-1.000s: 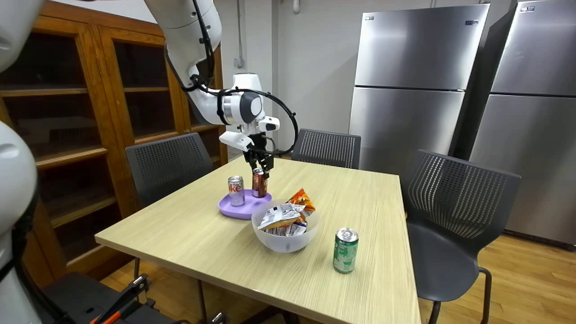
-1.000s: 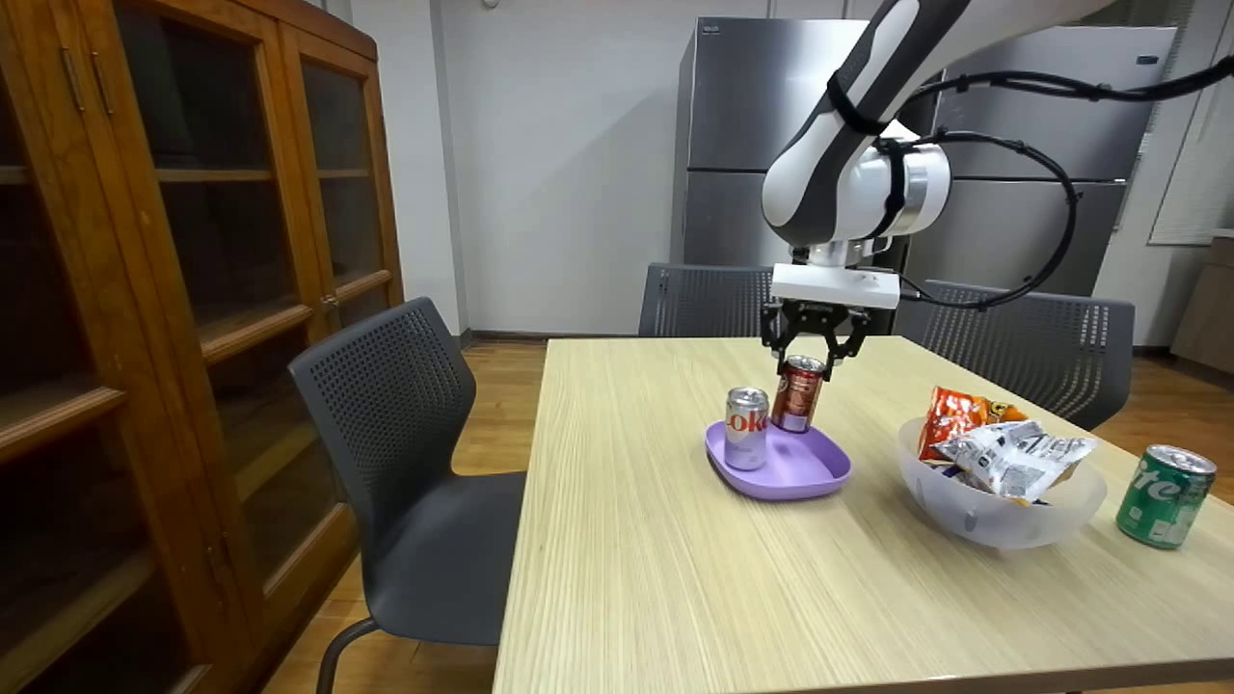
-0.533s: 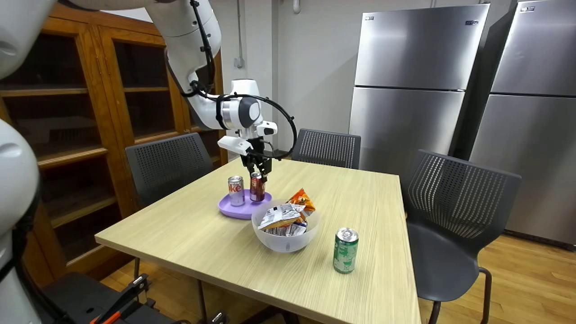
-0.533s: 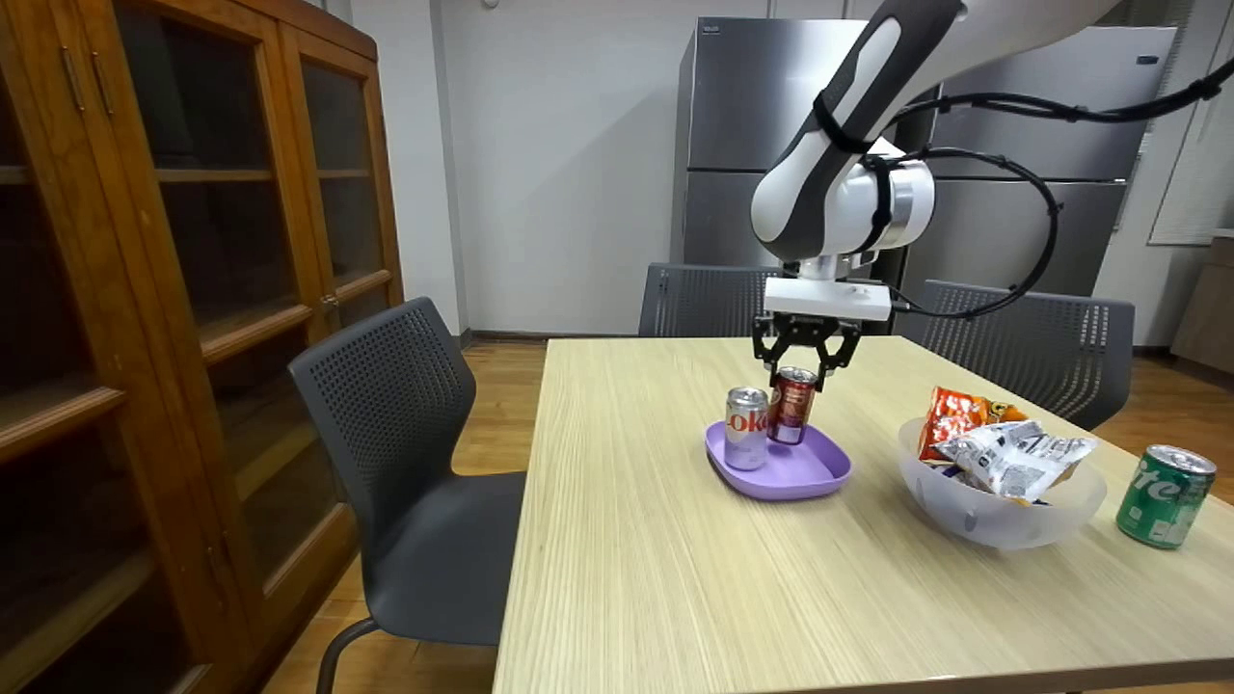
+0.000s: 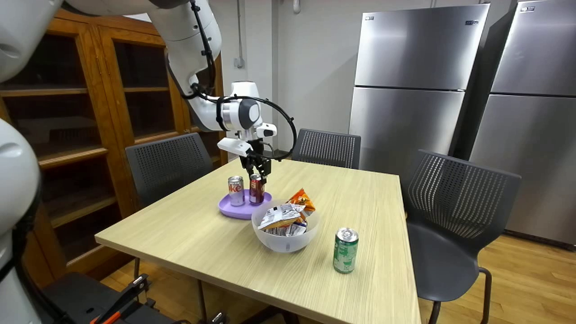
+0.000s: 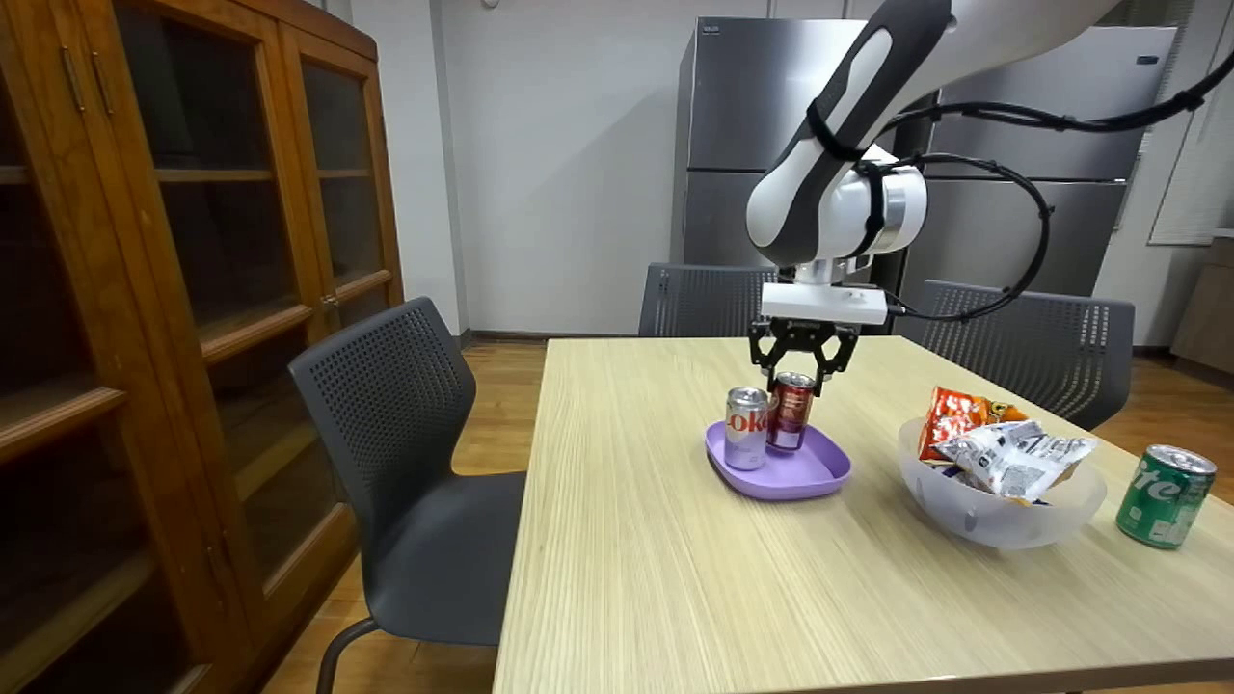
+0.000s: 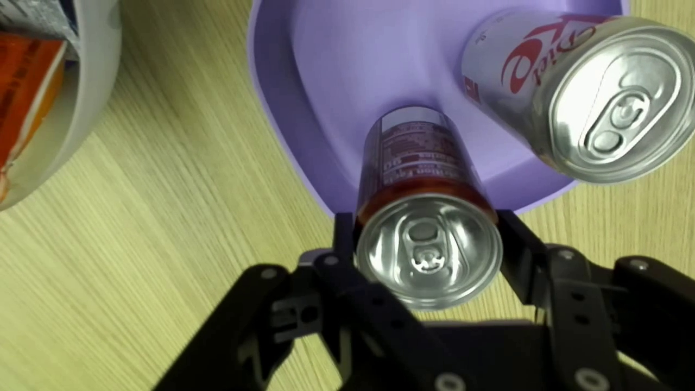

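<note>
My gripper (image 7: 424, 217) is starting to open around a red soda can (image 7: 426, 157), one finger against each side just below the silver lid. The can stands nearly upright within the purple tray (image 7: 369, 49); whether its base bears on the tray floor is hard to tell. Beside it on the tray stands a silver Diet Coke can (image 7: 613, 108), a small gap away. In both exterior views the gripper (image 6: 794, 389) reaches straight down over the red can (image 6: 791, 419), with the silver can (image 6: 745, 439) close by. From an exterior view the far finger is partly hidden behind the red can (image 5: 257, 191).
A translucent bowl (image 5: 283, 243) with several snack bags (image 5: 283, 216) stands near the tray on the wooden table (image 5: 351, 198). Beyond the bowl is a green can (image 6: 1165, 496). Dark chairs (image 6: 415, 443) stand around the table; a wooden cabinet (image 6: 241, 337) lines one wall.
The gripper and the red can have come down together and shifted slightly toward the silver can, further over the tray. The silver can, tray, bowl and green can have stayed put.
</note>
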`<state>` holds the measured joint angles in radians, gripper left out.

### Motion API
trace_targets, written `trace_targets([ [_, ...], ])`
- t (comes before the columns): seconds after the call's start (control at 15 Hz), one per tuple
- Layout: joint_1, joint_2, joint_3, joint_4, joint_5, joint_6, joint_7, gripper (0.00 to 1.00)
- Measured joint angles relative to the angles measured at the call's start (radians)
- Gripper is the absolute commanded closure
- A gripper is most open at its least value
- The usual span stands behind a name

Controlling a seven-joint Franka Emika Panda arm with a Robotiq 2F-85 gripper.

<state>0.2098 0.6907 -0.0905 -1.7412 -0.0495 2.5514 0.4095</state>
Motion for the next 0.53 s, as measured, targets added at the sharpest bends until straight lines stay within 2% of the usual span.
trace_targets([
  [0.07,0.0,0.0,0.0,0.002,0.0,-0.004,-0.001,0.08],
  [0.2,0.0,0.0,0.0,0.01,-0.001,-0.008,-0.002,0.0],
  [0.53,0.0,-0.012,0.0,0.028,0.0,-0.008,-0.002,0.0],
])
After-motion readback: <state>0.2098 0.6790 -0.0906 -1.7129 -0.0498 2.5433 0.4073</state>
